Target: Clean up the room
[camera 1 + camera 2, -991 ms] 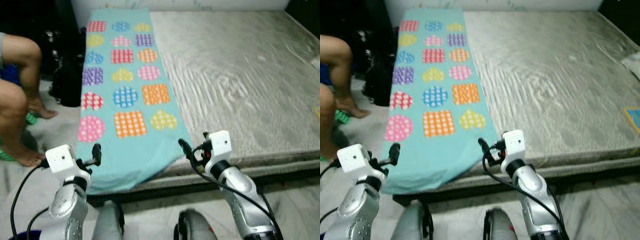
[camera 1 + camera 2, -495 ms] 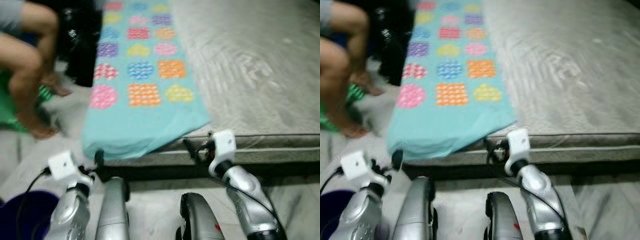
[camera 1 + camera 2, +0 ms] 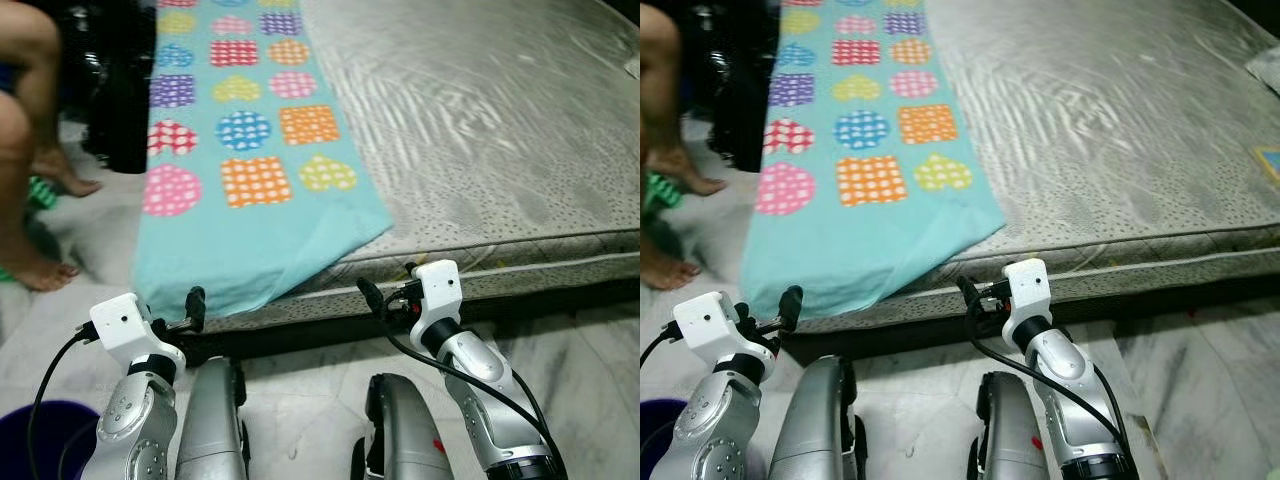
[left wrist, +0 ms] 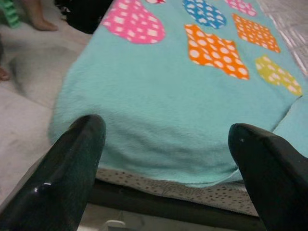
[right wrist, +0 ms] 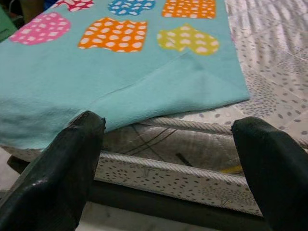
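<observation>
A teal blanket (image 3: 240, 170) printed with coloured dotted hearts and squares lies along the left strip of a bare grey mattress (image 3: 480, 130). Its near end hangs over the mattress's front edge, and one near corner is folded over (image 5: 173, 82). My left gripper (image 3: 195, 305) is held low in front of that hanging end, open and holding nothing. My right gripper (image 3: 368, 296) is in front of the mattress edge by the blanket's right corner, also open and holding nothing. In both wrist views the black fingers (image 4: 72, 159) (image 5: 67, 163) stand wide apart, short of the cloth.
A person's bare legs (image 3: 25, 150) are at the left, beside a black bag (image 3: 120, 100) and something green (image 3: 42, 190). A purple bucket (image 3: 40, 440) sits at the lower left. My own legs (image 3: 215, 420) stand on the marble floor. Small items (image 3: 1268, 160) lie at the mattress's right edge.
The whole view has shifted, so the camera has moved: the mattress edge now lies beyond both grippers instead of under them. Both arms keep the same pose, fingers still open.
</observation>
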`<state>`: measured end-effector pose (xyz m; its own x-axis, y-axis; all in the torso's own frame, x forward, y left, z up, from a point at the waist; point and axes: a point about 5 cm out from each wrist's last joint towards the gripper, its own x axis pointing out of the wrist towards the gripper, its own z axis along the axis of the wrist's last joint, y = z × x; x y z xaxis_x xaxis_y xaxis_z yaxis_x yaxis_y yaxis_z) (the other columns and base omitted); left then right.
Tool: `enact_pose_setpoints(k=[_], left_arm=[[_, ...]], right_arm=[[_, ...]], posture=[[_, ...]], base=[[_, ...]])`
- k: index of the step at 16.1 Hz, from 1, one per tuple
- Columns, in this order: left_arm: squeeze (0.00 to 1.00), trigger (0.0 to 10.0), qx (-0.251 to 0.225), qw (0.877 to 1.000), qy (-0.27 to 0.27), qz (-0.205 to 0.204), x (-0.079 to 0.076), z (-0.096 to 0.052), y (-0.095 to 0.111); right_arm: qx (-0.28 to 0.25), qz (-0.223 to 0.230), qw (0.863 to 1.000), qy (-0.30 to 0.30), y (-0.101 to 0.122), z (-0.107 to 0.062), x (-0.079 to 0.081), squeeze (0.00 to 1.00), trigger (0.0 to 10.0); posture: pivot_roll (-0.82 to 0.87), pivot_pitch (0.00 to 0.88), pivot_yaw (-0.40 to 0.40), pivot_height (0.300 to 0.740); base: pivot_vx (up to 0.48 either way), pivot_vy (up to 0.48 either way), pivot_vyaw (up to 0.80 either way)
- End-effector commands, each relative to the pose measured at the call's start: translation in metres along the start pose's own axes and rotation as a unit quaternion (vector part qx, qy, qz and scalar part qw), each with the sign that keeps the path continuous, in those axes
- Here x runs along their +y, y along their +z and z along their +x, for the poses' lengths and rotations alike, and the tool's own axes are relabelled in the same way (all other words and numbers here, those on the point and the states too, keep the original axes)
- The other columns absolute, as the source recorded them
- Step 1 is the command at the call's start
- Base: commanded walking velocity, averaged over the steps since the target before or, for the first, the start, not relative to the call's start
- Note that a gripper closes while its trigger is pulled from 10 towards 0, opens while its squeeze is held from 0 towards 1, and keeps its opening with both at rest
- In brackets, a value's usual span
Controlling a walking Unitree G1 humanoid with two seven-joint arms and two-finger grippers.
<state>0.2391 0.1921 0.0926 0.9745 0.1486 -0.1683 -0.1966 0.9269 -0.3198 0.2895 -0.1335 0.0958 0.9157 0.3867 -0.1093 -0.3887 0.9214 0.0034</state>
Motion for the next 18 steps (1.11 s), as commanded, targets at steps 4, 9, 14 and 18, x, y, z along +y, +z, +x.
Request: enact_pose_setpoints(k=[4,9,14,18], left_arm=[[0.0,10.0,-0.003,1.0,-0.006,0.004,0.0002,-0.0008,0.0009],[0.0,10.0,-0.001,1.0,-0.007,0.008,0.0003,0.0002,0.0008],[0.0,10.0,0.002,1.0,0.007,0.007,0.0028,0.0017,-0.0006],[0.0,10.0,0.003,1.0,0.006,0.007,0.0029,0.002,-0.0004]], right_arm=[[0.0,0.0,1.0,0.0,-0.0014,0.0,-0.0006,0.0,10.0],[-0.002,0.001,1.0,0.0,-0.0012,0.001,-0.001,0.0,10.0],[0.0,-0.007,1.0,0.0,-0.0016,0.0013,-0.0023,0.0,10.0],[-0.001,-0.01,1.0,0.001,-0.0016,0.0016,-0.0022,0.0,10.0]], posture=[[-0.07,0.213,-0.043,0.585],[-0.07,0.217,-0.043,0.585],[-0.07,0.22,-0.045,0.585],[-0.07,0.22,-0.045,0.585]], base=[[0.421,0.0,0.0],[0.417,0.0,0.0],[0.061,0.0,0.0],[0.0,0.0,0.0]])
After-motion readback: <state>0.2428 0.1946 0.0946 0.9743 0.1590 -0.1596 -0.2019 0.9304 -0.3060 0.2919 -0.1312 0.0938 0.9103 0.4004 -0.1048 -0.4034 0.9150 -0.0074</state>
